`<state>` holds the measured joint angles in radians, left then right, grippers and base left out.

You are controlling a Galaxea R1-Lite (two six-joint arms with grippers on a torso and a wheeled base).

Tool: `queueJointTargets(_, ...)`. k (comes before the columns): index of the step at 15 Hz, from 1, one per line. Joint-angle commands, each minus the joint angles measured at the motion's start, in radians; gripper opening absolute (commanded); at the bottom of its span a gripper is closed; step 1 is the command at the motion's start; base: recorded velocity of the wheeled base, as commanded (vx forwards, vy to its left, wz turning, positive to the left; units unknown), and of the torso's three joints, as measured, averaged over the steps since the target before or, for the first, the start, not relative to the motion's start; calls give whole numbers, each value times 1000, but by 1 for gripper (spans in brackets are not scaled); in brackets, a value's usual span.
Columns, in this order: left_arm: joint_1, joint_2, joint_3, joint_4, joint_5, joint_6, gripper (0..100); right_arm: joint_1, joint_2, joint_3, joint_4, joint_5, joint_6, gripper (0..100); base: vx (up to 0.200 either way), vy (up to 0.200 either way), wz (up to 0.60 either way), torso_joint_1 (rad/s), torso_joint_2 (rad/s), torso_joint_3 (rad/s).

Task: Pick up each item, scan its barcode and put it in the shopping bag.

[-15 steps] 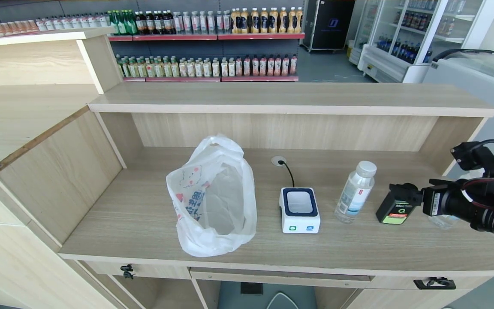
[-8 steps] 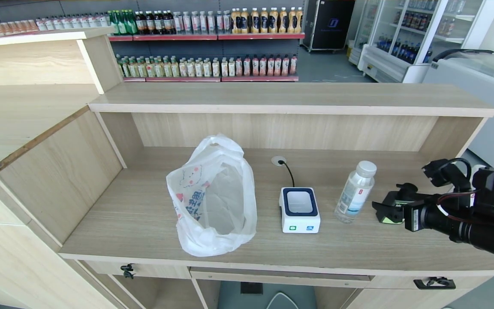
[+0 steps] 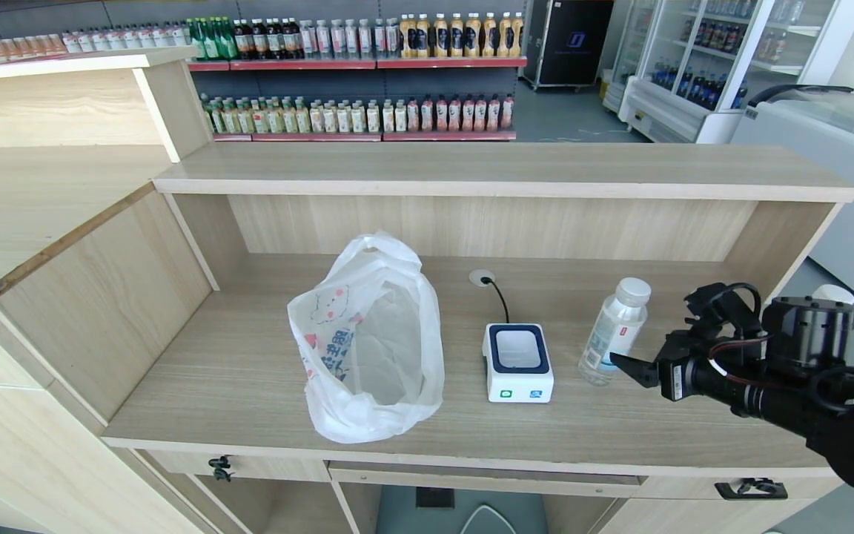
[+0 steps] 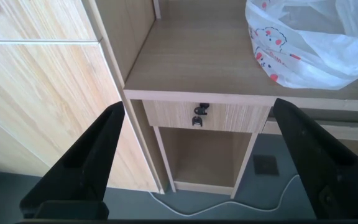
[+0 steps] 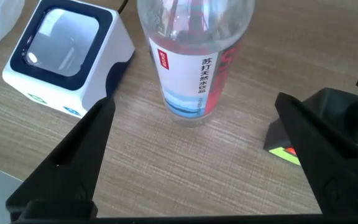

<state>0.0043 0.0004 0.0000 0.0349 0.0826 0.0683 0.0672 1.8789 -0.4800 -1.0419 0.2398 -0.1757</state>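
- Left gripper (image 4: 199, 106): fingers spread, empty; low before the desk (image 3: 620, 430) front, far left of the scanner (image 3: 517, 362).
- Right gripper (image 3: 633, 362): released, empty; right of scanner, facing the bottle.
- Water bottle (image 3: 614, 331): upright, just right of scanner.
- Black box (image 5: 344, 106): farther right.
- Shopping bag (image 3: 368, 341): left of scanner, mouth open.

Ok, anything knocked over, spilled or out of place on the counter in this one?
Nothing stands out. The water bottle stands upright beside the scanner, the shopping bag sits open on the counter, and the black box stands upright next to the bottle. The right claw is open near the bottle. No spill shows.
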Motion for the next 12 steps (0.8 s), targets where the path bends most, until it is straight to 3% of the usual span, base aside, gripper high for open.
queueJointTargets(1, 0, 0, 0, 0, 0, -1, 100, 13, 48, -25, -12, -2, -4, 100, 0, 0, 0, 0, 0, 0)
queueJointTargets(12, 0, 1, 0, 0, 0, -1, 100, 57, 163, -135, -69, 1, -28, 100, 0, 0, 0, 0, 0, 0)
